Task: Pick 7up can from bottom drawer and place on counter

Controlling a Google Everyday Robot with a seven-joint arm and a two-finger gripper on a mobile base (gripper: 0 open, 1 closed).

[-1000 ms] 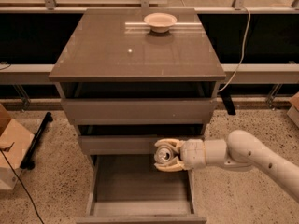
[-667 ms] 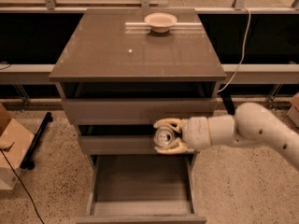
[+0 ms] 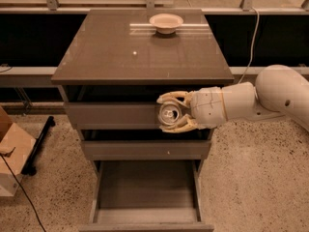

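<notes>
My gripper comes in from the right on a white arm and is shut on the 7up can, whose silvery top with pull tab faces the camera. It holds the can in the air in front of the top drawer, below the front edge of the counter. The bottom drawer is pulled out below and its tray shows nothing inside.
A pale bowl stands at the back of the counter. The two upper drawers are closed. A cardboard box and a black cable lie on the floor at the left. A white cable hangs at the right.
My gripper has risen with the can from just above the bottom drawer to the height of the top drawer, staying in front of the cabinet.
</notes>
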